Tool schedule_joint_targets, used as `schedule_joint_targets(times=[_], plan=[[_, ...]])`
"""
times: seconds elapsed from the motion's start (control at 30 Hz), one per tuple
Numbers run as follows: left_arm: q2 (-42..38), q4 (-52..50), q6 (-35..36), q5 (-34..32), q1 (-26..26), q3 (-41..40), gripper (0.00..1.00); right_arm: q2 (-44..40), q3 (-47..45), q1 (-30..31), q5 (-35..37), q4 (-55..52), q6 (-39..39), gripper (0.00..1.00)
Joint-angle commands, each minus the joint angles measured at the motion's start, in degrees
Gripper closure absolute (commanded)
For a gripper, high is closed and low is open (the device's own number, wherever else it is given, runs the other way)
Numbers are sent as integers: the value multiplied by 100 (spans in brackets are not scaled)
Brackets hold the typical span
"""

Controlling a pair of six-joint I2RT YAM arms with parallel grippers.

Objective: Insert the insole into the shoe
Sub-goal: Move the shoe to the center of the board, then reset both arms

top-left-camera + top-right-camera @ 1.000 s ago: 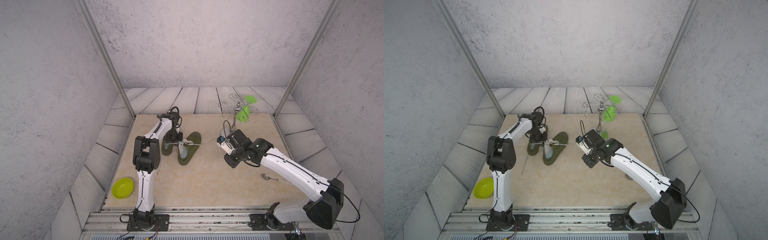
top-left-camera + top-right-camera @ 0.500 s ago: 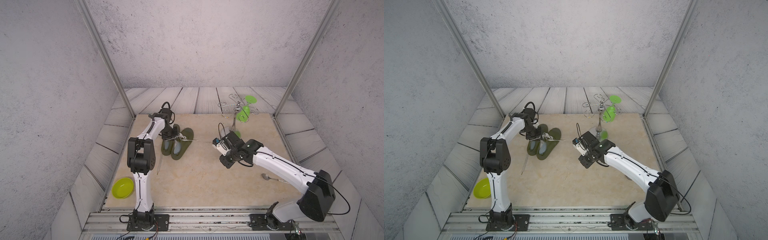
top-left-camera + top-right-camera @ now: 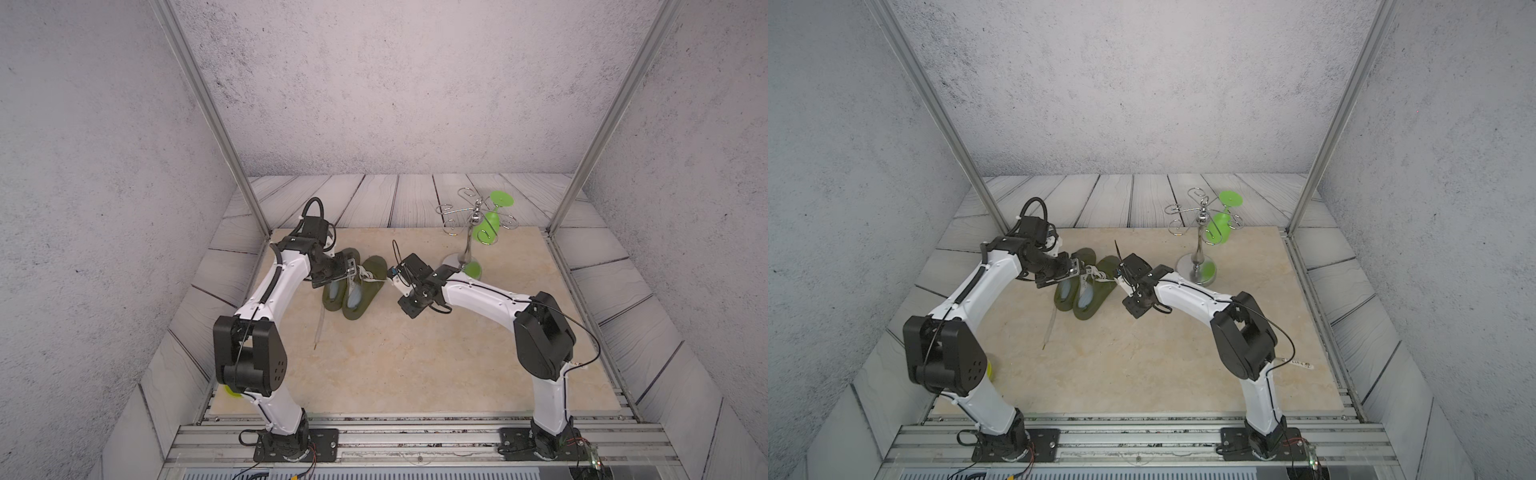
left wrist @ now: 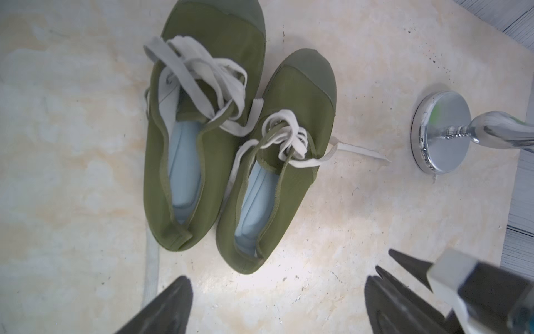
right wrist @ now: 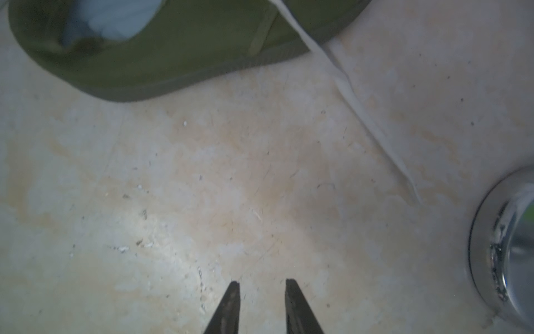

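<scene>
Lower left in both top views, the left arm [image 3: 249, 353] mostly hides a bowl [image 3: 231, 393]; the right wrist's shoe [image 5: 173, 57] is blurred.

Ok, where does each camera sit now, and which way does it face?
Top views: high at the front, looking down and back; left arm, right arm, green shoes, glass rack.
Left wrist: above the shoes, looking down; open left end effector shows.
Right wrist: low over the mat beside one shoe; right end effector shows.
Both wrist views share that shoe, its lace, the rack's chrome base.
</scene>
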Motion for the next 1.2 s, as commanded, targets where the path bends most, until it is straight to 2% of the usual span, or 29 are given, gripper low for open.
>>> schedule_joint_targets(times=[0.0,0.2,0.43,0.77,1.0,1.1,1.17], plan=[[-458,343,-214,186,117,-612,4,751,709,5,23,-217,85,70],[-1309,488,-241,200,132,-1579,4,1748,1917,5,30,-359,151,71],[-1915,814,-429,220,142,-2427,4,2606,2978,-4,127,-441,55,71],[-2124,614,-371,197,139,-2682,4,3506,4482,-83,198,-561,-4,69],[-2324,567,-357,-35,140,-2670,4,2928,3963,-92,459,-307,-104,68],[-2545,663,-250,-329,138,-2646,4,1911,2912,-70,648,193,-174,68],[-2902,1171,-60,-366,140,-2882,4,1029,1963,-19,747,672,-302,65]])
